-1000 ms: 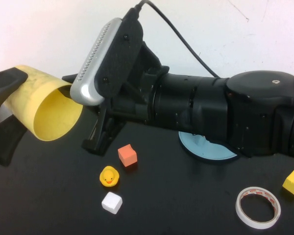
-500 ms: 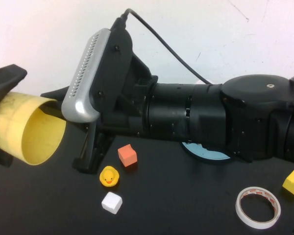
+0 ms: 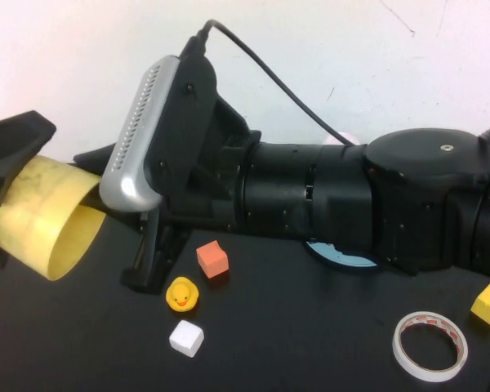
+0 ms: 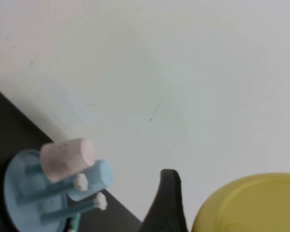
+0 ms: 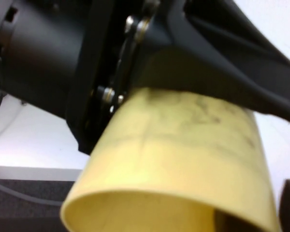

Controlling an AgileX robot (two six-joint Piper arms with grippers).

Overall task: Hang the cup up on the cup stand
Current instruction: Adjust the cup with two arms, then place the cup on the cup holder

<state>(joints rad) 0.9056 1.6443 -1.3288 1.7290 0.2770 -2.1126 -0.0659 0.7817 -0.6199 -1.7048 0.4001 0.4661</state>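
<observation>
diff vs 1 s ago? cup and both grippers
The cup moved toward the table's left edge, between the open left gripper fingers. The right gripper brought it left, one finger at the cup's rim; whether it has let go isn't visible. The duck, blocks and tape roll stayed put.

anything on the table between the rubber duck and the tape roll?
Bare black table between the rubber duck and the tape roll, per the high view.

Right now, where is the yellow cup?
In the high view the yellow cup lies on its side at the far left, above the table, between the open fingers of the left end effector, with the right end effector opening at its rim.
</observation>
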